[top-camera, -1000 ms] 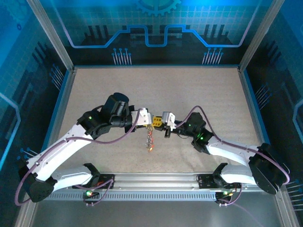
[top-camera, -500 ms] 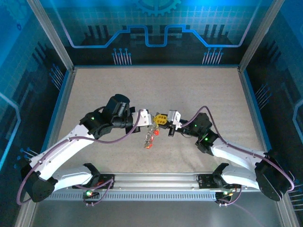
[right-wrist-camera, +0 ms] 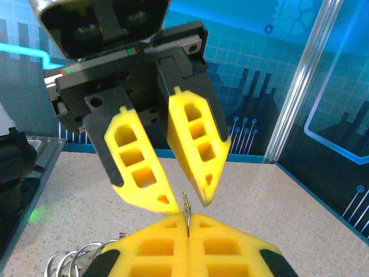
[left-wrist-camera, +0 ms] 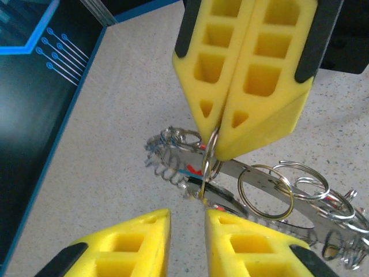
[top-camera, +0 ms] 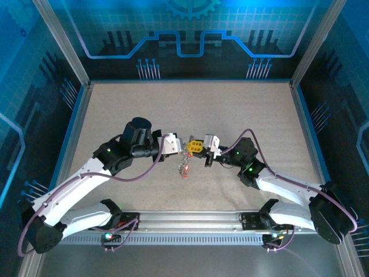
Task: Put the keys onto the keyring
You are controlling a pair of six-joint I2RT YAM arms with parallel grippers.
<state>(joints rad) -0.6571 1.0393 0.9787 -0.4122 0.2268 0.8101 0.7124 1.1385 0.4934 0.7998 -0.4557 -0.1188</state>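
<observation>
The keyring point(left-wrist-camera: 208, 163) is a thin silvery ring standing on edge, pinched at its top by my right gripper point(left-wrist-camera: 218, 148), which is shut on it. Several silvery keys point(left-wrist-camera: 260, 195), smaller rings and red tags hang from it well above the table; they show as a dangling bunch point(top-camera: 184, 165) in the top view. My left gripper point(left-wrist-camera: 187, 216) faces the ring from close by, open by a narrow gap with nothing in it. In the right wrist view the ring's edge point(right-wrist-camera: 186, 205) pokes up from my shut right gripper point(right-wrist-camera: 187, 221), just under the left gripper point(right-wrist-camera: 188, 201).
Both grippers point(top-camera: 185, 146) meet over the middle of the speckled beige table point(top-camera: 242, 109). Blue-lit walls and metal frame posts point(right-wrist-camera: 300, 81) close in the sides and back. Purple cables loop along both arms.
The right gripper has shifted slightly right with the ring. The left wrist has drawn back a little to the left. The hanging bunch has risen and hangs shorter.
</observation>
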